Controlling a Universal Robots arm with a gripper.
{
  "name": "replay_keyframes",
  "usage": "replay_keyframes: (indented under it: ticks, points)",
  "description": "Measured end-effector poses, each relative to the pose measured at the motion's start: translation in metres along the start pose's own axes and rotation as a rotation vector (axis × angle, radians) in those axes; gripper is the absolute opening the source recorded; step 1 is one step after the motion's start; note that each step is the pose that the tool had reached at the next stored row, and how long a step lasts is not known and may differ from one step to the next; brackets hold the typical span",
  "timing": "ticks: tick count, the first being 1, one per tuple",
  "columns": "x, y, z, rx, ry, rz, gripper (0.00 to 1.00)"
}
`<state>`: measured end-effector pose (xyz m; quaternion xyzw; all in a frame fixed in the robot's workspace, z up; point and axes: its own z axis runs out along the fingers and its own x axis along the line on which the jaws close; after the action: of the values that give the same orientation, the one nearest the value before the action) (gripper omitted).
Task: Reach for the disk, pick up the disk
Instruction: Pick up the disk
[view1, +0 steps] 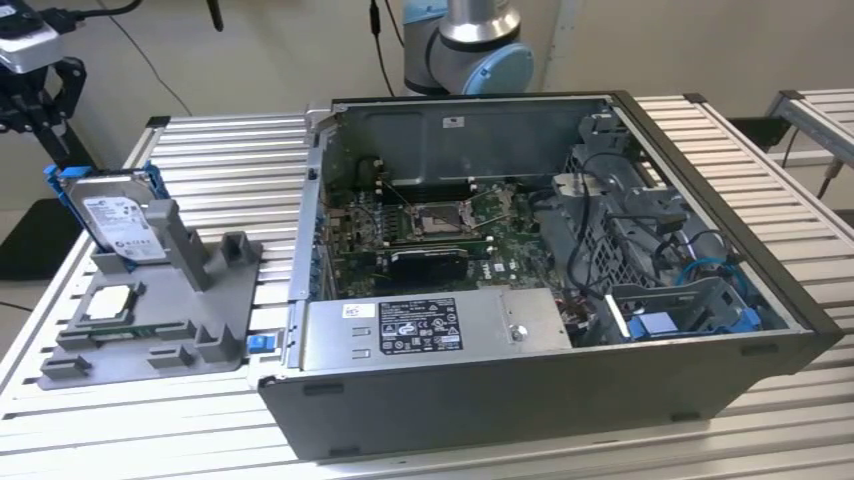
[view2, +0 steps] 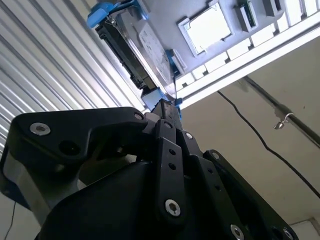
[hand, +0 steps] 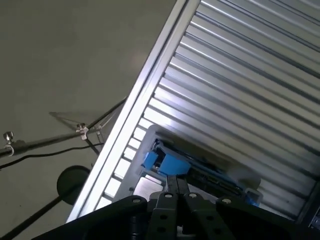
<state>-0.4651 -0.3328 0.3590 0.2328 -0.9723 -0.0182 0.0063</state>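
The disk (view1: 120, 220) is a silver drive with a white label in a blue side frame. It stands on edge in a grey holder (view1: 200, 300) at the exterior view's left. My gripper (view1: 30, 100) hangs beyond the disk's far upper corner, apart from it. In both wrist views the black fingertips are pressed together with nothing between them. They point toward the blue frame end of the disk (view2: 135, 55) (hand: 172, 165). My gripper (view2: 167, 107) (hand: 176, 184) does not touch it.
A small square silver chip (view1: 107, 303) (view2: 207, 27) lies flat on the same holder, nearer than the disk. An open computer case (view1: 534, 400) stands to the exterior view's right. The ribbed metal table (view1: 227, 150) ends close behind the disk, with cables and a stand on the floor past it.
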Motion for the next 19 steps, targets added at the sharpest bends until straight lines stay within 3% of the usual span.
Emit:
replay_keyframes:
  ticks: [19]
  points:
    - [0.0000, 0.0000, 0.0000, 0.0010, 0.0094, -0.243, 0.00]
